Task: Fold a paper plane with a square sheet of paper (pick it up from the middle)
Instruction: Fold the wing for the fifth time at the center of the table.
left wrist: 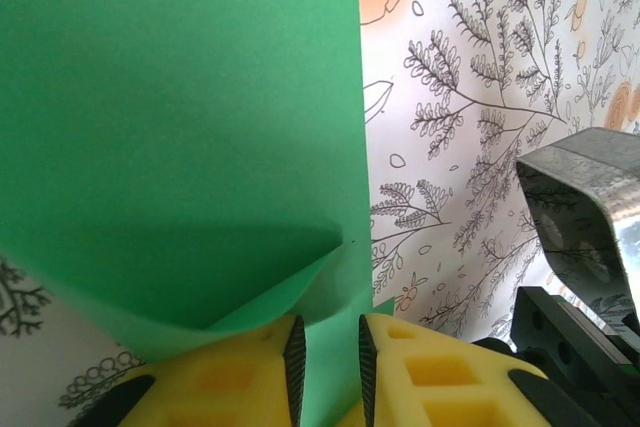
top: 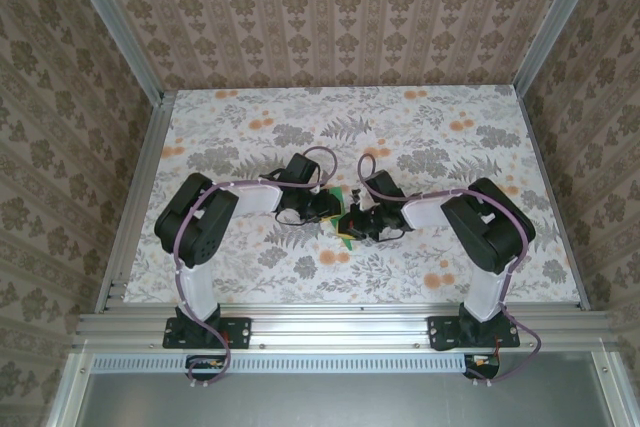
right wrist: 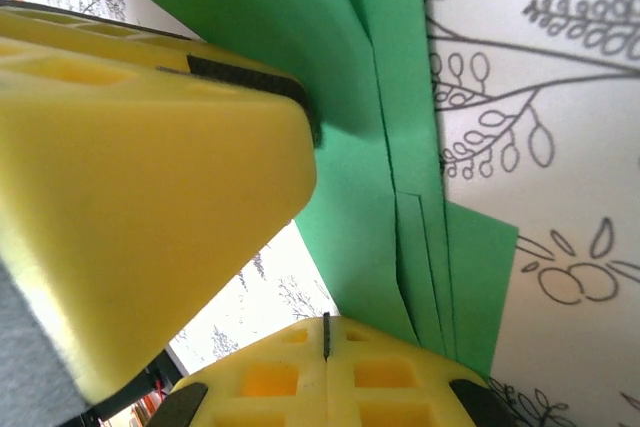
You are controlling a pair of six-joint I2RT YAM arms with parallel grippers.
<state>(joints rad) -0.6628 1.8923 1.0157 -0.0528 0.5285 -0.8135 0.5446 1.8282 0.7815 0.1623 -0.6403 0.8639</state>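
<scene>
Both hands meet over the middle of the floral bench (top: pixel 250 277), where the folded green paper (left wrist: pixel 180 127) lies between them. The left hand (left wrist: pixel 327 357) is slightly open around the paper's near edge, a loose flap curling just above its pads. The right hand (right wrist: pixel 310 237) pinches several stacked layers (right wrist: pixel 415 237). Those layers sit slightly staggered, so a harder squeeze now would likely crease them misaligned, and any pull between hands could tear the thin sheet.

arms: black joints, white links, lilac cables looped alongside | bases: black | fingers (left wrist: pixel 250 377): yellow, gridded pockets, black pads
</scene>
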